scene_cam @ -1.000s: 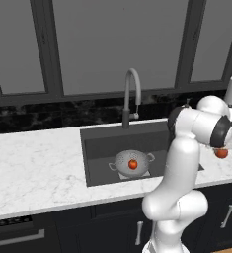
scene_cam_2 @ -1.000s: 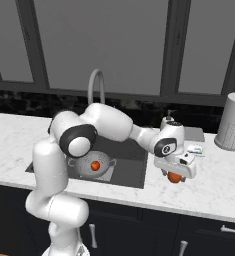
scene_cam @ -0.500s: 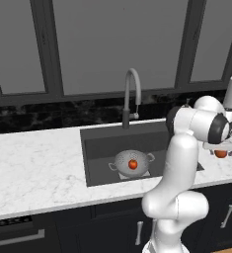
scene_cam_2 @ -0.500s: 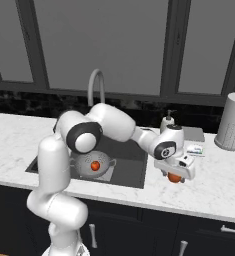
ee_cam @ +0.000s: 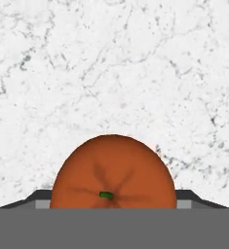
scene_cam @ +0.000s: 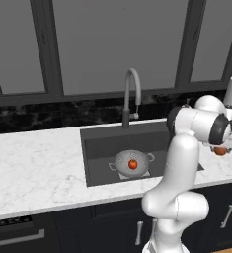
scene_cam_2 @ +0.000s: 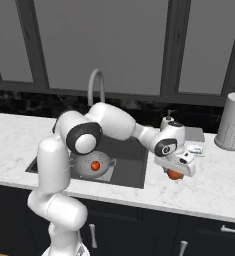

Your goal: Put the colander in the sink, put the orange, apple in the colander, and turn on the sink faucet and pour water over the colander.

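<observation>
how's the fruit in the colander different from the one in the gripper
The red fruit lies in the colander down in the sink; the orange is held just above the marble counter right of the sink. The red fruit lies apart from the arm; the orange is in the gripper. The fruit in the colander is redder; the other is orange. Both are round.
</observation>
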Controlling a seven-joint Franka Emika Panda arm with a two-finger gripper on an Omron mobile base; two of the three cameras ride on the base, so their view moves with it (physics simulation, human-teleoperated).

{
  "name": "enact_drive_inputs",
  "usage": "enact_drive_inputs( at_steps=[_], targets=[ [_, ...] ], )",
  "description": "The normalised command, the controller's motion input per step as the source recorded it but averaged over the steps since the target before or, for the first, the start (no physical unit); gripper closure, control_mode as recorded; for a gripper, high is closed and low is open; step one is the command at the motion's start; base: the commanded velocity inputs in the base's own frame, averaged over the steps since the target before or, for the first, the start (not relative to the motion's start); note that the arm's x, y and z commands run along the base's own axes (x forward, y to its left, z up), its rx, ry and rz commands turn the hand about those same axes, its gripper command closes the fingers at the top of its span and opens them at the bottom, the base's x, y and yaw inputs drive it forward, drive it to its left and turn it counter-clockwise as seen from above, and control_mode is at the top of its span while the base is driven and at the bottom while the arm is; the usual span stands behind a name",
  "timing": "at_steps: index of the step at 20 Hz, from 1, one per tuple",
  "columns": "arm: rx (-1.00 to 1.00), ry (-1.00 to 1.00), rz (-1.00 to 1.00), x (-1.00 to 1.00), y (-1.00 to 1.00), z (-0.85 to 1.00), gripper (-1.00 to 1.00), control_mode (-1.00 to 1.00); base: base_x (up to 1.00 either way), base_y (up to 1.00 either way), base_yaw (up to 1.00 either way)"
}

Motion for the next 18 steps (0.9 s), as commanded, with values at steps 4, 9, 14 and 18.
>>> enact_drive_inputs(
  at_steps=[4, 9, 14, 18],
  targets=[
    [0.01, -0.15, 0.02, -0.24, 0.67, 0.71, 1.0, -1.0, 0.0, 0.0, 0.0],
    [0.1, -0.08, 0.11, -0.23, 0.97, 0.79, 1.0, -1.0, 0.0, 0.0, 0.0],
    [0.14, -0.08, 0.15, -0.06, 1.0, 0.24, 1.0, -1.0, 0.0, 0.0, 0.0],
    [0.1, -0.16, 0.1, 0.0, 1.0, -0.04, 1.0, -1.0, 0.0, 0.0, 0.0]
  ],
)
